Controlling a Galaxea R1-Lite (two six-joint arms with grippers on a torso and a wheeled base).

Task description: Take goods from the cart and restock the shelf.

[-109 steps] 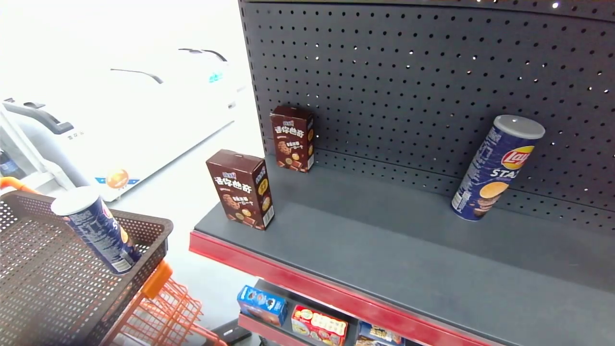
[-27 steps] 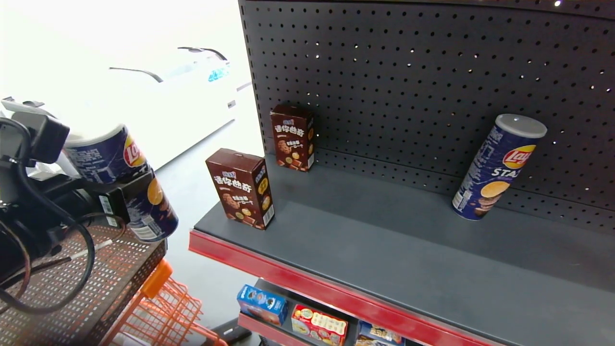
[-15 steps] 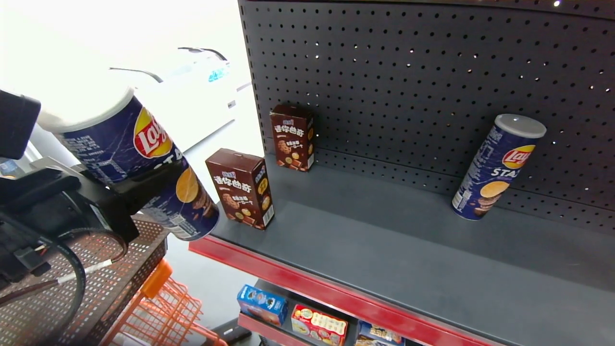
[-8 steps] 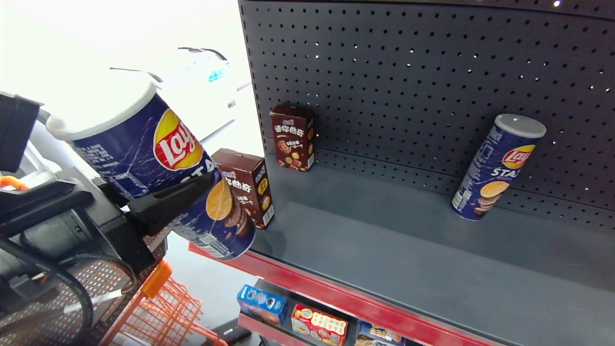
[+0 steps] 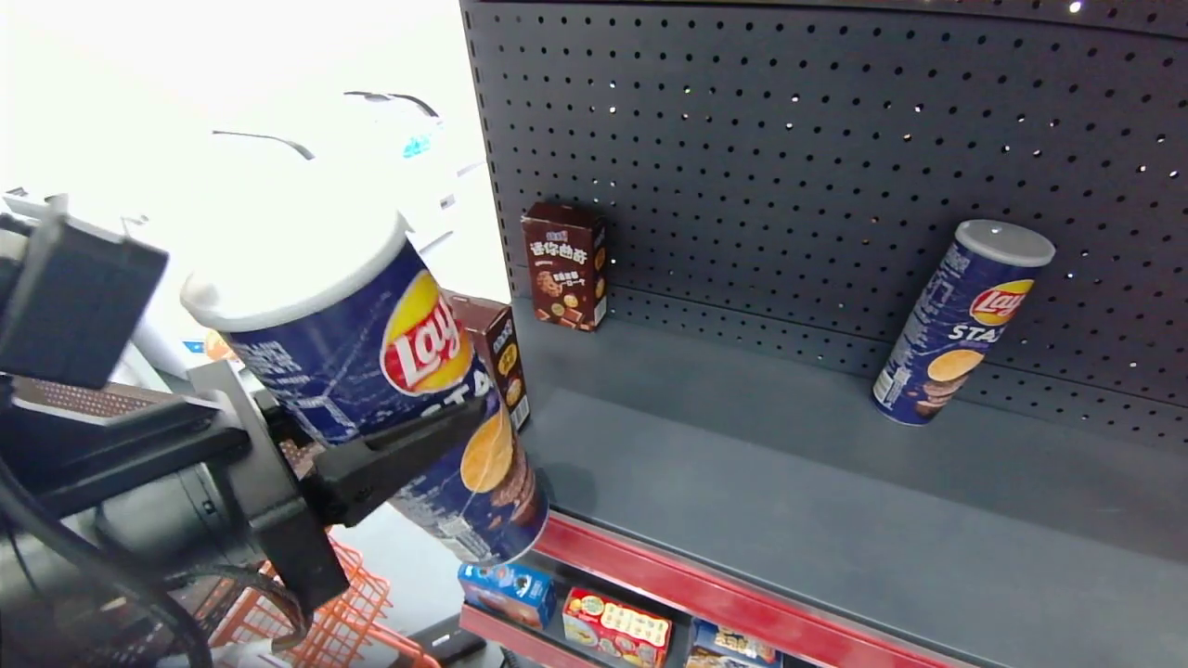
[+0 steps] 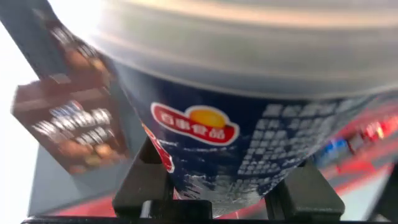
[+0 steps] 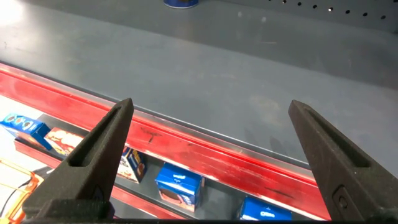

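- Head view: high, facing forward and down across the grey metal shelf board with red front lip [image 5: 742,482]; middle range; the white-lidded blue cylindrical crisp can [image 5: 371,362] near at left.
- Left wrist view: hard against that can [image 6: 249,130], facing the shelf; shares the brown cardboard box [image 6: 68,124] with the head view.
- Right wrist view: close, angled down onto the shelf board [image 7: 186,68]; shares it with the head view.

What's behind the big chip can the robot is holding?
In the head view, a brown cookie box on the shelf stands behind the chip can; only its right edge shows, the rest is covered.
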